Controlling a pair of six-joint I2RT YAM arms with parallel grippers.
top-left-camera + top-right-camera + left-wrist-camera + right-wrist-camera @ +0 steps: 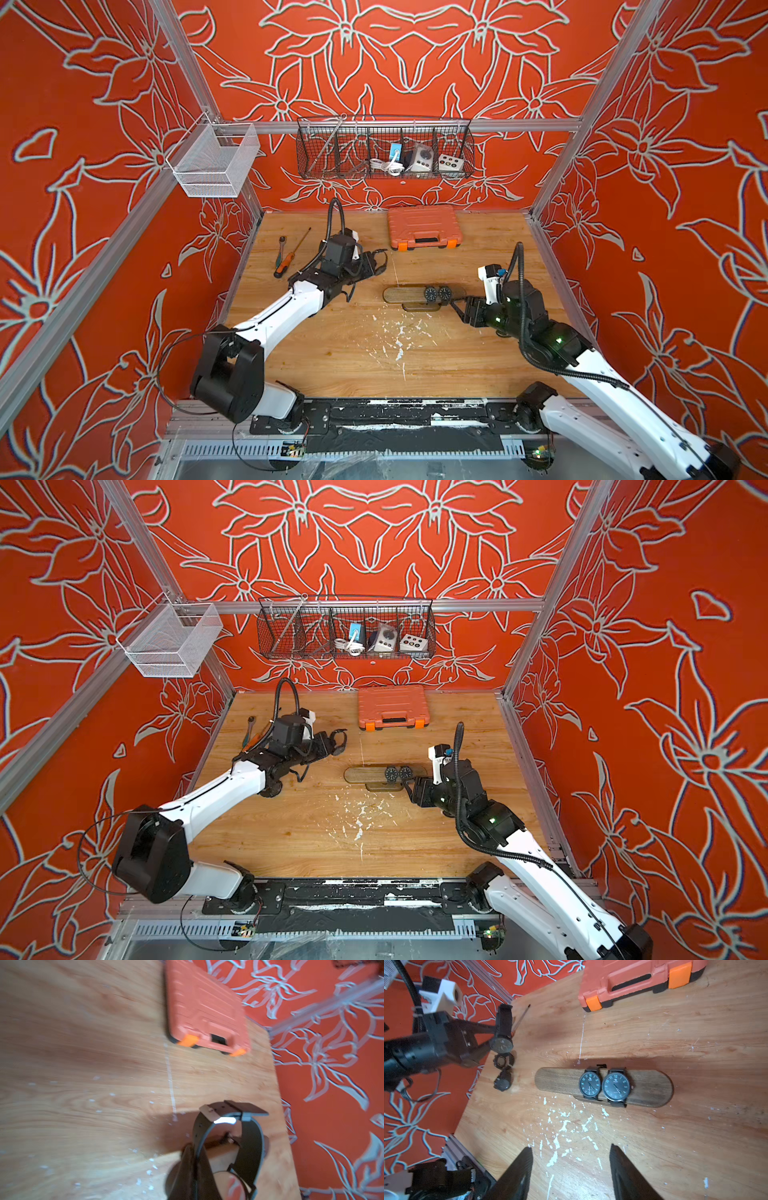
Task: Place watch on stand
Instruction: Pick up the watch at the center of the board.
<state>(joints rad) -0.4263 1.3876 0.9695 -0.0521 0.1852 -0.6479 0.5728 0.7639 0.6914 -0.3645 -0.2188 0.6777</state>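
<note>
Wood-grain boards made up the surface (pixel 332 365), flecked with white paint chips (pixel 399 336) toward the near middle. Just beyond those chips the right gripper (pixel 456 309) hovered well above the surface with its jaws spread apart and nothing between them, its tips pointing at the right end of the stand (pixel 405 294).

That dark-brown stand lay with its long axis running side to side, parallel to the near edge of the surface, roughly midway between near and far edges and a little right of centre. Two dark-faced watches (pixel 605 1086) sat side by side across the bar, their straps wrapped around it crosswise to its length, both on the half toward the right edge; the left half of the bar was bare.

Farther back and to the left, the left gripper (pixel 376 262) was clenched on a third watch (pixel 501 1044), held clear above the surface. In the right wrist view its dial faced sideways toward the stand and its strap loop rose behind it; in the left wrist view the closed strap loop (pixel 226 1136) stuck out past the fingertips, toward the far right corner.

Near the left edge lay a wrench (pixel 280 249) and an orange-handled screwdriver (pixel 286 259). An orange case (pixel 424 226) rested against the far edge.
</note>
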